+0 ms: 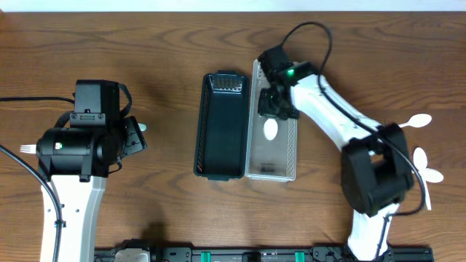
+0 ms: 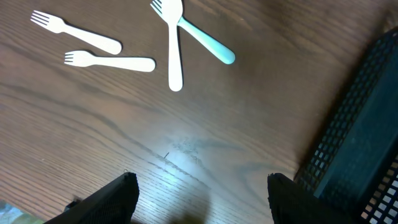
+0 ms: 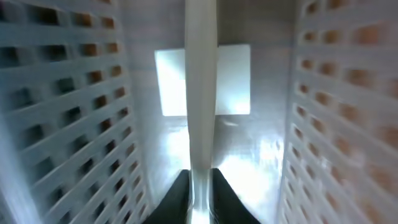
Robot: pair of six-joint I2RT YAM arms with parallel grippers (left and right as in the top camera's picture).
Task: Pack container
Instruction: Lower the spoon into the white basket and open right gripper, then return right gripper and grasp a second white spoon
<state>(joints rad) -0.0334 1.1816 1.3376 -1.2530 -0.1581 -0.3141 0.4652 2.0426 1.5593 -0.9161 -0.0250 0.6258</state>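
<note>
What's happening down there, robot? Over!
Left gripper: jaws open, empty. Right gripper: jaws shut on spoon, down inside white bin. Nothing seen in the way.

A dark wood-grain table (image 1: 167, 36) fills the view. A black rail (image 1: 247, 255) with green clips (image 1: 206, 256) lines its near edge, a pale strip (image 1: 218, 4) its far edge.

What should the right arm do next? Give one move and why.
Probably open the right end effector: it pinches the spoon by its handle, low inside the white basket, so letting go should drop it in.
</note>
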